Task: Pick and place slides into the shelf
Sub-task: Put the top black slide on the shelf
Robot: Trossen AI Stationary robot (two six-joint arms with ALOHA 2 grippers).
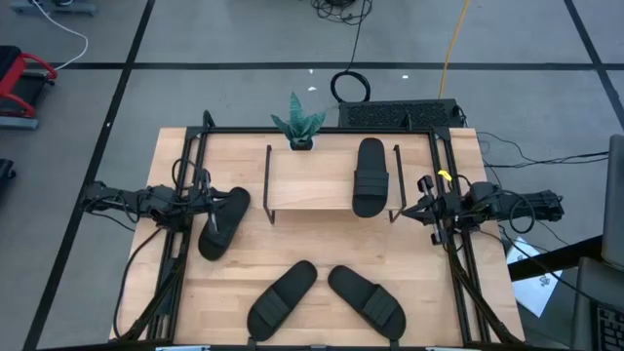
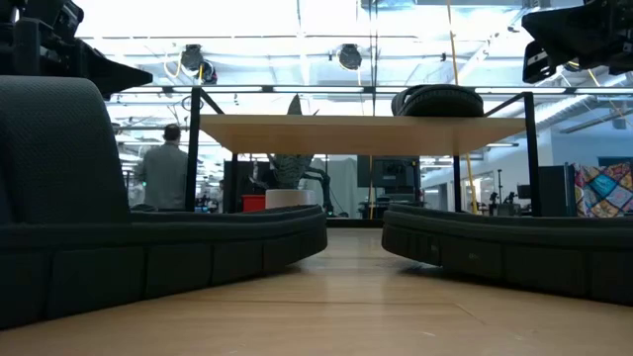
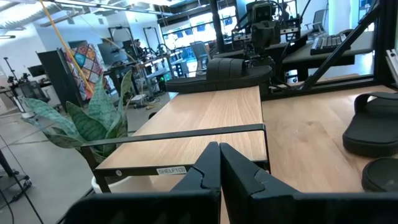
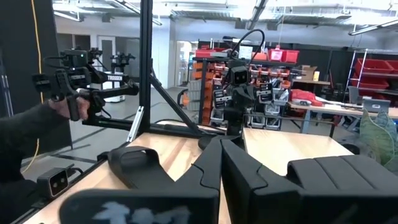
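Note:
Four black slides show in the high view. One slide [image 1: 370, 175] lies sole down on the right part of the shelf's [image 1: 312, 181] light wood top board. Two more slides [image 1: 283, 297] [image 1: 366, 296] lie near the table's near edge. The fourth slide [image 1: 223, 222] lies left of the shelf. My left gripper [image 1: 216, 200] [image 3: 219, 163] hangs shut over that slide's far end, pointing at the shelf [image 3: 211, 118]. My right gripper [image 1: 406, 208] [image 4: 221, 158] is shut, just off the shelf's right end, beside the shelved slide [image 4: 336, 174].
A small potted plant [image 1: 299, 125] stands behind the shelf's far edge. A black metal frame [image 1: 322, 130] borders the table. In the low view the two near slides [image 2: 148, 247] [image 2: 514, 247] fill the foreground. A person's hand [image 4: 65, 106] with a device shows beyond the table.

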